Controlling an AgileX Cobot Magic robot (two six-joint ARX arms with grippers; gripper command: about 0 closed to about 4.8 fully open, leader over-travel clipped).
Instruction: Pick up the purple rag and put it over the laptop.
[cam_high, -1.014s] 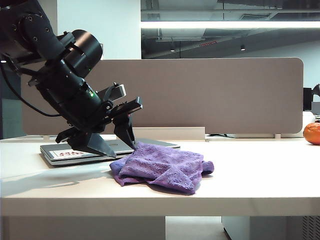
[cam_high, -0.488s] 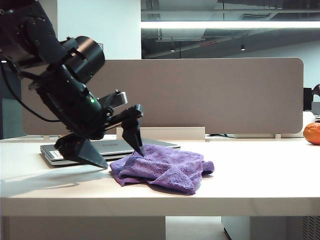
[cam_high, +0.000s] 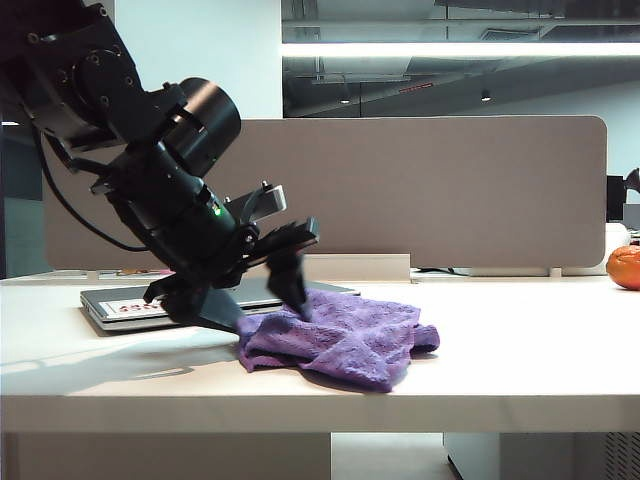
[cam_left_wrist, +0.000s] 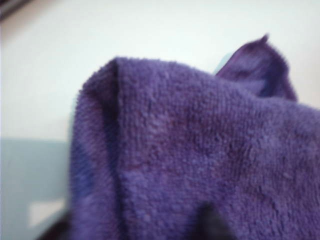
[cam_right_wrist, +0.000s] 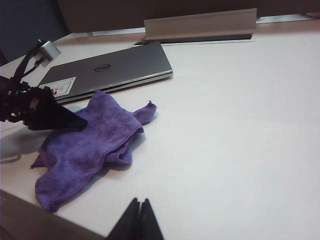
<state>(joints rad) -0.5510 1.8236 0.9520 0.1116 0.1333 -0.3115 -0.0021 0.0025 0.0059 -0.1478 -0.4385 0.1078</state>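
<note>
The purple rag (cam_high: 350, 335) lies crumpled on the white table, just right of the closed silver-grey laptop (cam_high: 130, 302), and touches the laptop's long front edge. My left gripper (cam_high: 270, 320) points down at the rag's left end, open, its two fingers straddling a raised fold. In the left wrist view the rag (cam_left_wrist: 190, 140) fills the frame between the dark fingertips of the left gripper (cam_left_wrist: 131, 229). The right wrist view shows the rag (cam_right_wrist: 85, 145), the laptop (cam_right_wrist: 115, 67) and my right gripper (cam_right_wrist: 139, 202), shut and empty over bare table.
A grey partition (cam_high: 420, 190) runs along the back of the table. An orange fruit (cam_high: 623, 267) sits at the far right edge. A white cable cover (cam_right_wrist: 200, 24) lies behind the laptop. The table's front edge (cam_high: 320, 400) is close to the rag.
The left arm has swung right and down onto the rag. Its jaws widened, then narrowed around a fold. The rag's left edge was nudged slightly right.
</note>
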